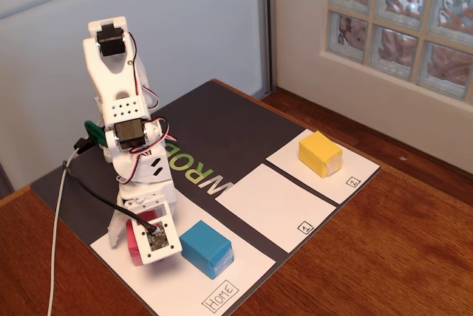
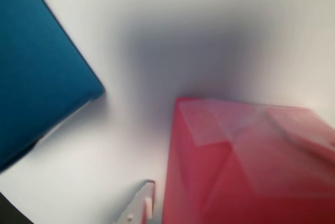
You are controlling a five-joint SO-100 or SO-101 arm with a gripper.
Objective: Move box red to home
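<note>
The red box (image 1: 134,248) rests on the Home sheet (image 1: 177,286), at its left end, mostly hidden under my wrist. In the wrist view the red box (image 2: 246,166) fills the lower right, on white paper. My gripper (image 1: 127,246) stands straddling it, pointing down. One white finger (image 2: 140,208) shows just left of the box with a thin gap between them; the other finger is out of view. The jaws look open around the box.
A blue box (image 1: 207,248) sits on the Home sheet right of the red box, and shows in the wrist view (image 2: 36,77). A yellow box (image 1: 319,153) sits on sheet 2 (image 1: 351,176). Sheet 1 (image 1: 273,205) is bare. A white cable (image 1: 55,257) hangs at the left.
</note>
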